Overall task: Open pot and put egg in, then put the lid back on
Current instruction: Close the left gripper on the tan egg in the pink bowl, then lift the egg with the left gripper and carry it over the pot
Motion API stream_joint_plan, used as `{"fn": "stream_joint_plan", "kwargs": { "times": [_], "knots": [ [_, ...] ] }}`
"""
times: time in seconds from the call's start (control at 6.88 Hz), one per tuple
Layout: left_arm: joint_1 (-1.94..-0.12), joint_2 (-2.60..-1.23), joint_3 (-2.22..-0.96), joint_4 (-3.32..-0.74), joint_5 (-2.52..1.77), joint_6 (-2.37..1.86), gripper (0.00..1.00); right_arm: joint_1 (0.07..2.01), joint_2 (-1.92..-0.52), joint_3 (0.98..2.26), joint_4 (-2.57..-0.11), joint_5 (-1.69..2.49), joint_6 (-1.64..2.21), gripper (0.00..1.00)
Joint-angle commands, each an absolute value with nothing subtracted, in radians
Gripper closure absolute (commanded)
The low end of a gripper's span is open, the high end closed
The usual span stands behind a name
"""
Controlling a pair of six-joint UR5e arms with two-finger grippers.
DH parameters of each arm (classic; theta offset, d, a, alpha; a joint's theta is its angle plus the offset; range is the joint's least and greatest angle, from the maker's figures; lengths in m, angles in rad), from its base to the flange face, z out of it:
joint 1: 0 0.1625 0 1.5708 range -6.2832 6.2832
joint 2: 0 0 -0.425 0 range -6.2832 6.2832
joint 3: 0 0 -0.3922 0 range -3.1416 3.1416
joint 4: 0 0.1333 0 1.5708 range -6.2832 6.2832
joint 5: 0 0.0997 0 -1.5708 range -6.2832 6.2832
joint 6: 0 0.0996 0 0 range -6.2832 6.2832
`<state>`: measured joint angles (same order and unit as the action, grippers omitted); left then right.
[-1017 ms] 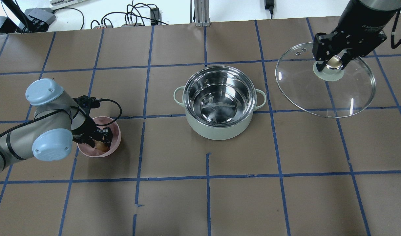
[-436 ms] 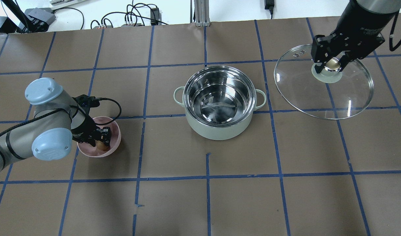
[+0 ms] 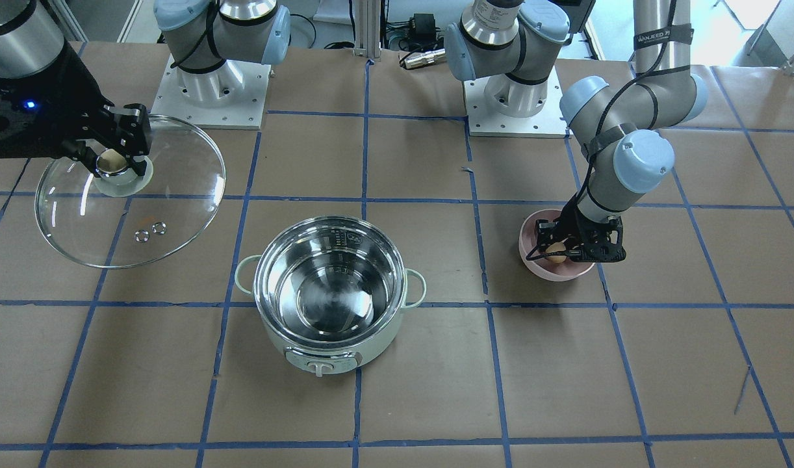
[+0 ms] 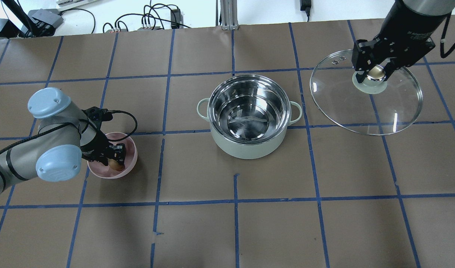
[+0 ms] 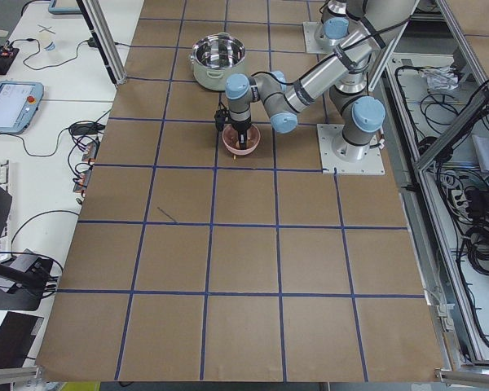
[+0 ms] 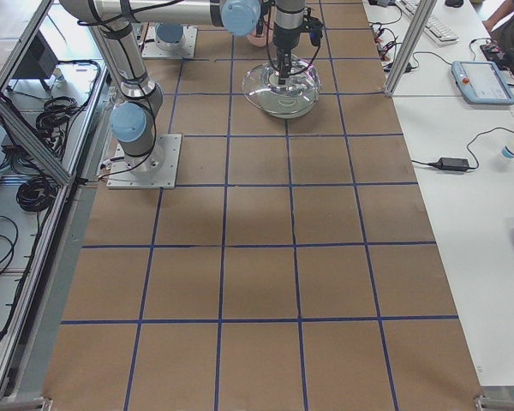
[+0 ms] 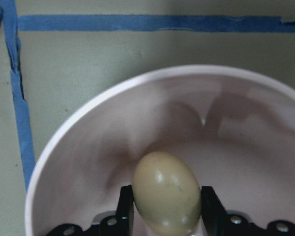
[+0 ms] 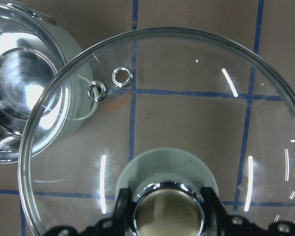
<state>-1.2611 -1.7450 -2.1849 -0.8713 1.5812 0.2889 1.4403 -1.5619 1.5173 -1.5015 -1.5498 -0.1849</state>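
Egg (image 7: 167, 191) lies in a pink bowl (image 4: 132, 153) well left of the pot (image 4: 250, 149), with the left gripper (image 4: 114, 160) clasping its sides, not yet lifted. The pot is open and empty. To its right, the right gripper (image 4: 374, 69) pinches the knob (image 8: 168, 214) of the lid (image 4: 365, 108), held aside. Opening is done; the egg transfer and relidding remain.

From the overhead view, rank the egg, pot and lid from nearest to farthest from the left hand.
1. egg, in the pink bowl, between the fingers of the left hand.
2. pot, at the table's centre.
3. lid, far right, held by the right hand.
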Motion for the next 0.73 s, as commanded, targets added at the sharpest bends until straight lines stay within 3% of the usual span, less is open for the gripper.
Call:
{"fn": "stream_joint_plan", "kwargs": {
  "times": [0.0,0.29,0.58],
  "knots": [
    [-1.287,-1.721,-2.114,-0.906,1.592,0.252,1.0,1.442,-1.571,1.52,-1.499,-1.549,-0.186,0.68],
    [-1.339,-1.665,-1.94,-1.184,1.594,0.187,1.0,1.44,-1.572,1.52,-1.499,-1.548,-0.186,0.68],
    [-1.377,-1.673,-1.856,-1.256,1.585,0.134,1.0,1.44,-1.574,1.522,-1.502,-1.533,-0.186,0.68]
  ]
}}
